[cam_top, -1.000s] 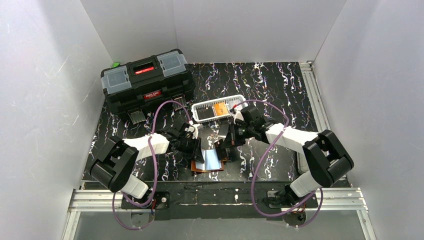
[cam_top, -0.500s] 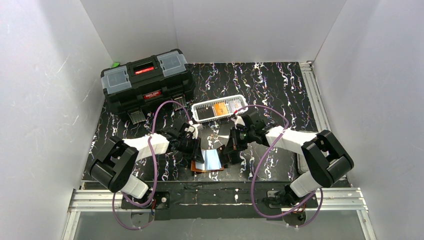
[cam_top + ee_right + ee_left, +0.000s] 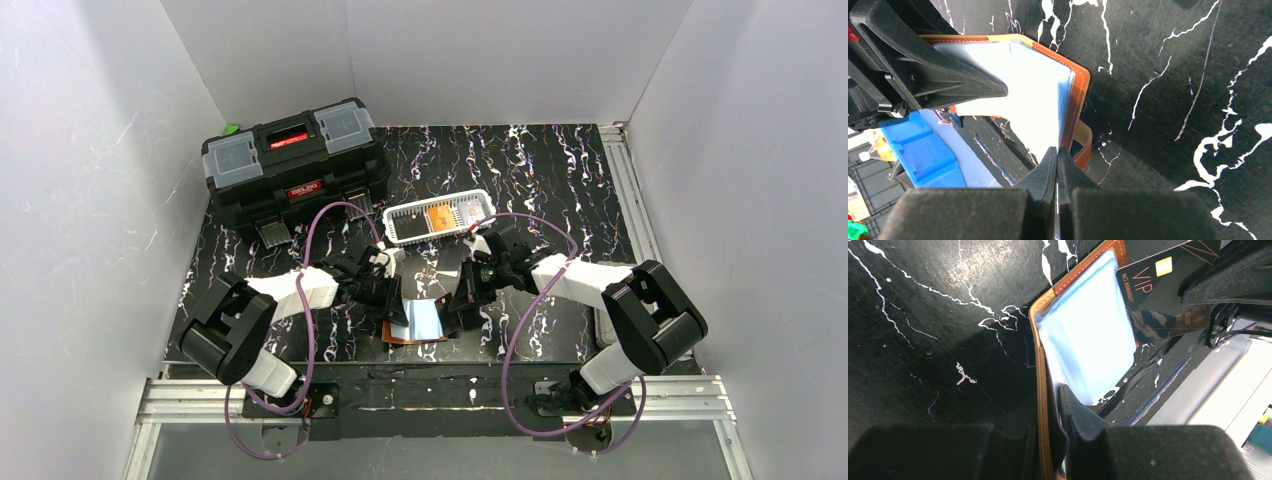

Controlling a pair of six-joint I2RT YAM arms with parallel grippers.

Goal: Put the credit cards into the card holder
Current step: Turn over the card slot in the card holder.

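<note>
The brown leather card holder (image 3: 415,322) lies open near the table's front edge, its clear sleeves up. My left gripper (image 3: 392,300) is shut on its left cover; in the left wrist view the brown edge (image 3: 1040,340) runs between my closed fingers (image 3: 1050,405). My right gripper (image 3: 462,300) is shut on a dark credit card marked VIP (image 3: 1158,295), held at the holder's right edge by the sleeve (image 3: 1088,340). In the right wrist view the jaws (image 3: 1057,150) pinch the card edge-on, just in front of the holder (image 3: 1079,95). An orange card (image 3: 441,218) lies in the basket.
A white slotted basket (image 3: 400,228) stands behind the grippers. A big black toolbox (image 3: 295,165) sits at the back left. The holder's snap tab (image 3: 1083,145) sticks out beside my right fingertips. The table's front edge and metal rail (image 3: 430,395) are close below the holder.
My right gripper has moved down and toward the holder's right edge with the dark card in it. The left gripper and the holder have not moved.
</note>
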